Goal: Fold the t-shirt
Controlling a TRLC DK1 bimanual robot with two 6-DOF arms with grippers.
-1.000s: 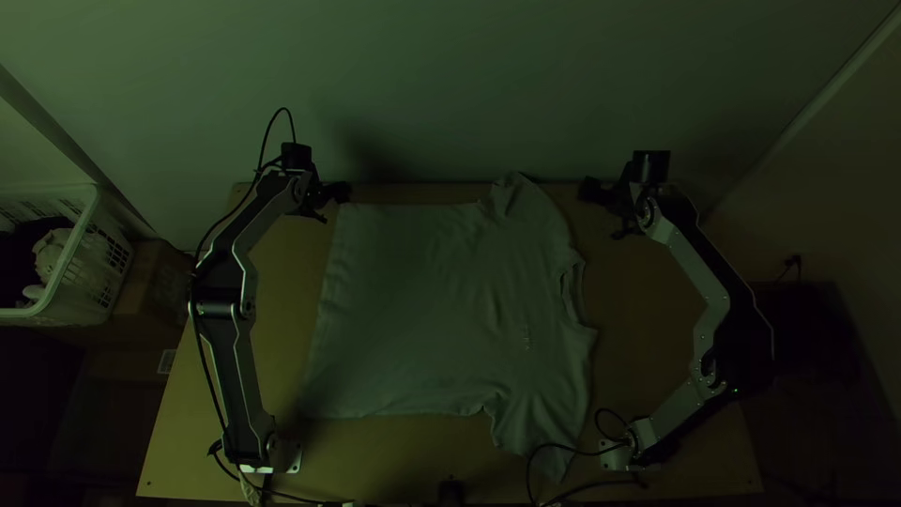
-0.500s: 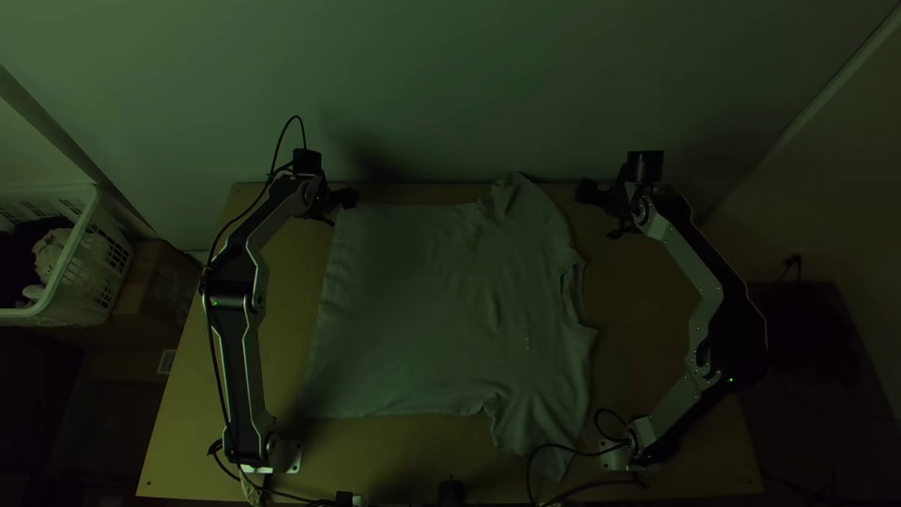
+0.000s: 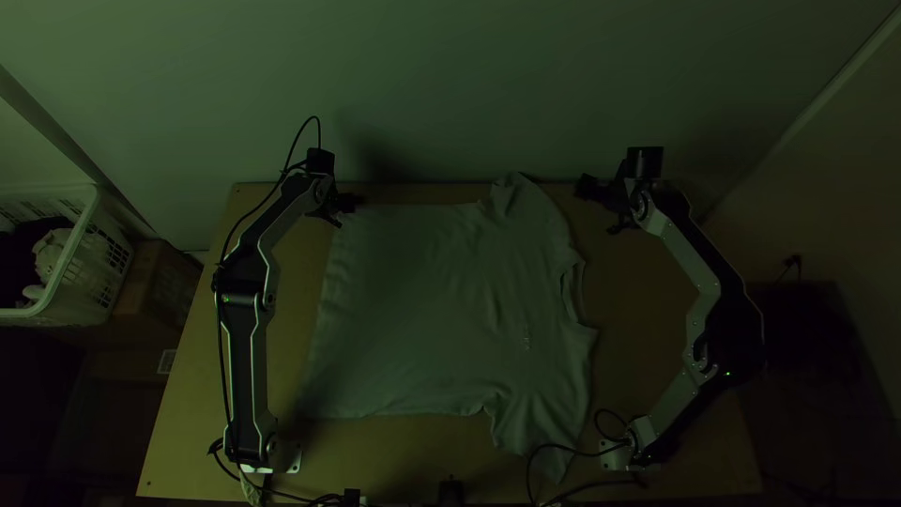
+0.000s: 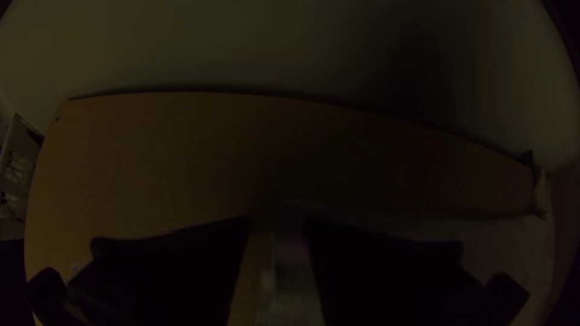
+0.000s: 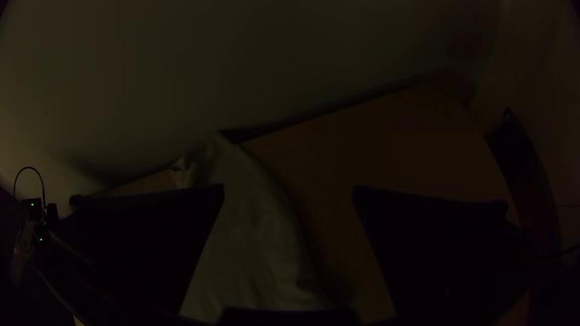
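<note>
A light t-shirt (image 3: 432, 310) lies spread flat, its bottom hem toward the left arm, its neck opening toward the right arm. One sleeve reaches the table's far edge, the other the near side. At the hem's far corner stands my left gripper (image 3: 345, 212); in the left wrist view that gripper (image 4: 277, 224) is wide open, with part of the shirt (image 4: 293, 296) seen between its fingers. Beyond the far sleeve, over bare wood, is my right gripper (image 3: 601, 208). The right wrist view has this gripper (image 5: 289, 194) wide open above the shirt's sleeve side (image 5: 248, 247).
The wooden table (image 3: 282, 282) shows bare wood around the shirt, with a wall behind its far edge. A white basket (image 3: 80, 249) holding cloth stands off the table's left side, beside a cardboard box (image 3: 164, 286). Black cables (image 3: 563, 449) cross the near sleeve.
The left arm has lowered its gripper at the shirt's far hem corner. My right arm has shifted slightly to the left. The shirt lies as before.
</note>
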